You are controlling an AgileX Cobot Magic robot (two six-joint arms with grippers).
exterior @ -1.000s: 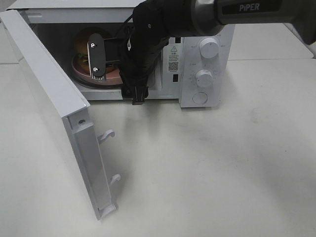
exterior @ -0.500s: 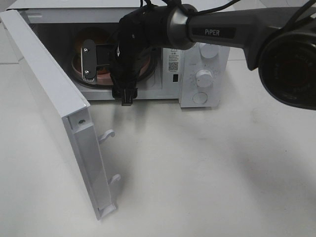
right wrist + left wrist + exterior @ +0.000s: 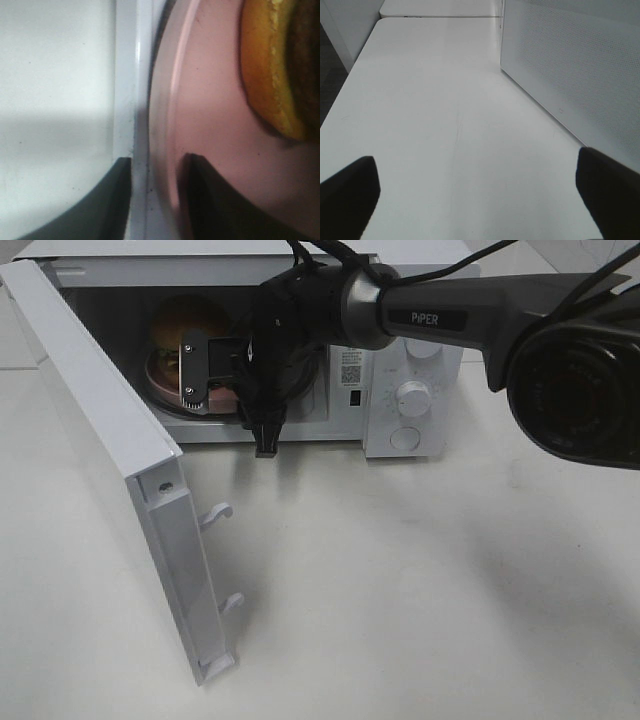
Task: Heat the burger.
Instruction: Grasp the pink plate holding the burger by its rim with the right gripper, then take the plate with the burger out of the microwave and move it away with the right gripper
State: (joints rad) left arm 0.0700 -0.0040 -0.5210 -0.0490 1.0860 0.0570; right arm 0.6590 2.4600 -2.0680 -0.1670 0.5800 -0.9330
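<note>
The burger [image 3: 185, 325] sits on a round pink plate [image 3: 160, 375] inside the open microwave [image 3: 415, 390]. My right gripper [image 3: 200, 370] reaches into the cavity's front, just before the burger. The right wrist view shows the orange bun and dark patty of the burger [image 3: 270, 75] on the plate [image 3: 215, 100]. There, the right gripper [image 3: 156, 170] has its dark fingers close together either side of the plate's rim, and I cannot tell whether they pinch it. The left gripper [image 3: 480, 200] is open over bare table, with nothing between its fingers.
The microwave door [image 3: 100, 430] swings out to the left front, its latch hooks [image 3: 218, 512] pointing right. A perforated panel [image 3: 570, 75] stands beside the left gripper. The dials [image 3: 413, 398] are on the microwave's right. White table [image 3: 420, 580] spreads in front.
The right gripper's fingers have stayed about as far apart as before. The right arm shifted slightly at the microwave mouth. The left gripper has stayed put.
</note>
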